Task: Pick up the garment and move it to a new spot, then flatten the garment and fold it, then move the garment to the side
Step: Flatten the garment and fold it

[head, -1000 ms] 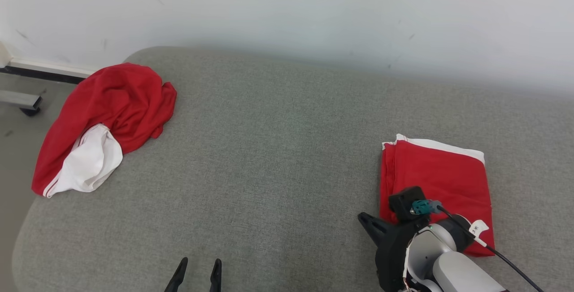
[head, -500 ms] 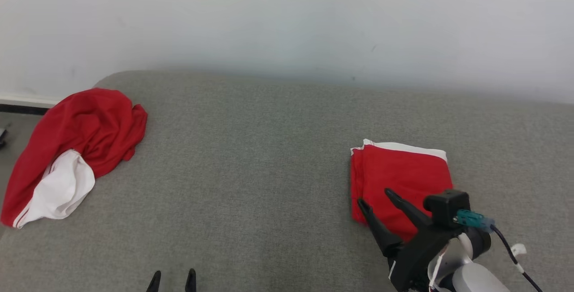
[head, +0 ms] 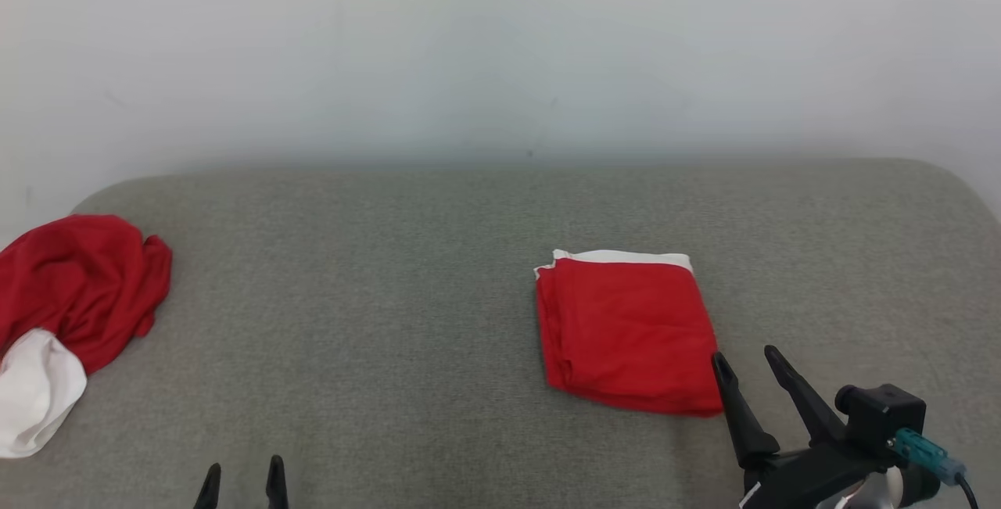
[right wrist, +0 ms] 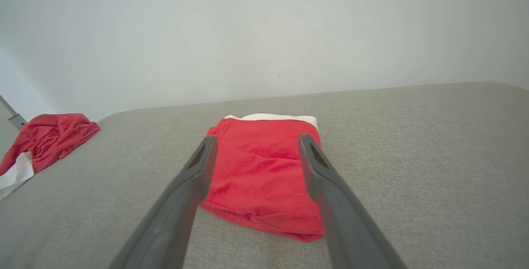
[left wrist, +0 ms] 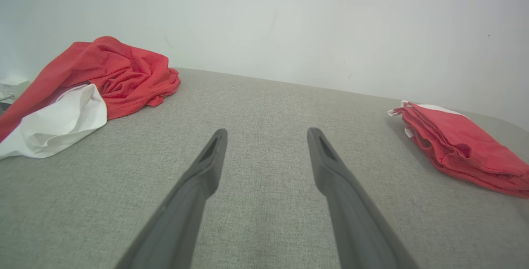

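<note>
The right gripper (head: 743,353) hovered open and empty at the near right corner of the folded red garment (head: 626,329). Left of that garment lay bare grey padded surface (head: 391,298), the open, empty left gripper (head: 243,464), then a crumpled red-and-white garment (head: 70,290) at the edge.

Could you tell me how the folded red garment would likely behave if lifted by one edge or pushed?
The folded red garment looks like soft cloth in loose layers, so it would probably droop and unfold if lifted by one edge. Pushed across the textured grey cushion, it may bunch rather than slide.
</note>
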### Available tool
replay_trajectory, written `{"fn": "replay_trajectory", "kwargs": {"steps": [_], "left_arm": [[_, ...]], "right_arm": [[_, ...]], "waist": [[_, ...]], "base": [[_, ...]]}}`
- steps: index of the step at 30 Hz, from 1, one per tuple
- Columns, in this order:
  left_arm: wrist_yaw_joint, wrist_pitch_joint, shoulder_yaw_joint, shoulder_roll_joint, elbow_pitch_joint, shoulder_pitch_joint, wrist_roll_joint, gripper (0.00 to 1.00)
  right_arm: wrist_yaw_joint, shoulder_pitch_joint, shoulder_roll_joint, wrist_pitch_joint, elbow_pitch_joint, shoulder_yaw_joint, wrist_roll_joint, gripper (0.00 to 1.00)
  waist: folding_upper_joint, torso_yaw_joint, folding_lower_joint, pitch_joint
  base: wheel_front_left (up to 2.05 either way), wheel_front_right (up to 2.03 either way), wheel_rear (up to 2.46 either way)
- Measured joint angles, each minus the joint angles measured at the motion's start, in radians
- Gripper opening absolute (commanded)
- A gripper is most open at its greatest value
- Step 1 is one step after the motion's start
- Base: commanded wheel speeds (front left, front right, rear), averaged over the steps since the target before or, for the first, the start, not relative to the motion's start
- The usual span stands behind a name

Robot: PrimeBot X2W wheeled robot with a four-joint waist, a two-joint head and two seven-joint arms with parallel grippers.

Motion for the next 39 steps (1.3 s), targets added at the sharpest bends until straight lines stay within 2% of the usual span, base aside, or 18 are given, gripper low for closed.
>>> {"fn": "replay_trajectory", "kwargs": {"steps": [7,19,27,39], "left_arm": [[-0.006,0.0,0.048,0.0,0.011,-0.016,-0.001,1.0],[-0.01,0.0,0.1,0.0,0.069,-0.036,0.02,1.0],[-0.015,0.0,0.11,0.0,0.084,-0.04,0.018,1.0],[-0.015,0.0,0.104,0.0,0.085,-0.029,0.01,1.0]], "right_arm": [[0.0,0.016,-0.014,-0.045,0.033,-0.009,-0.015,1.0],[0.0,-0.031,-0.071,-0.156,0.184,0.039,-0.021,1.0],[0.0,-0.035,-0.075,-0.194,0.259,0.055,-0.014,1.0],[0.0,-0.05,-0.074,-0.212,0.274,0.068,-0.014,1.0]], "waist": [[0.0,-0.056,0.0,-0.011],[0.0,-0.128,0.0,-0.024],[0.0,-0.145,0.0,-0.024],[0.0,-0.144,0.0,-0.014]], "base": [[0.0,0.0,0.0],[0.0,0.0,0.0],[0.0,0.0,0.0],[0.0,0.0,0.0]]}}
